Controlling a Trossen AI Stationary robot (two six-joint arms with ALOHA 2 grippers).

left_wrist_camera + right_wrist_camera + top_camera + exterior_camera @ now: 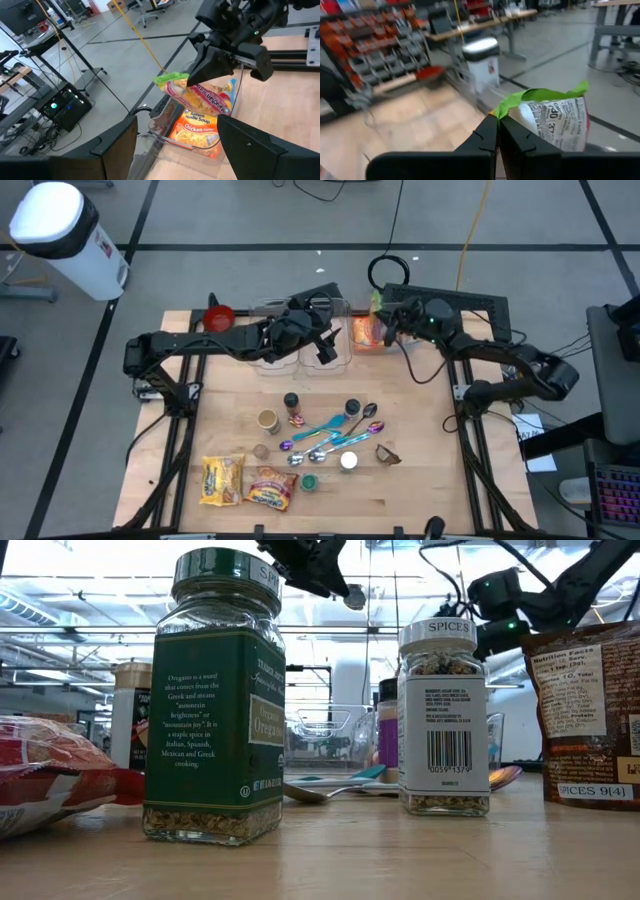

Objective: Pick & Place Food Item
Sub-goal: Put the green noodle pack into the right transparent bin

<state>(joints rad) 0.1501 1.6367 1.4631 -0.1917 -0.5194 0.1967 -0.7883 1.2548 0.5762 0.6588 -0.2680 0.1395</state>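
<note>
My right gripper [383, 320] is shut on a ramen packet [202, 96] with a green top edge, at the table's far edge, over a clear bin [161, 131]. Another packet, printed "Ramen Noodle Soup" [194, 131], lies in that bin. The held packet also shows in the right wrist view [555, 125]. My left gripper [325, 348] is open and empty just left of the bin, above other clear bins [290, 352]. Its fingers frame the scene in the left wrist view [177, 127]. My right gripper pinches the packet's green top edge [512, 106] between its two shut fingers [205, 62], near one corner. The fingers slant down from the table's right side. The packet hangs below them over the bin. I cannot tell whether its lower end touches the packet beneath.
On the table's near half lie two ramen packets [245, 482], spice jars [292, 405], several spoons [335, 430] and small lids. A red bowl [218, 315] stands at the far left. The low view shows a green oregano jar [215, 690] and a spices jar [445, 720] up close.
</note>
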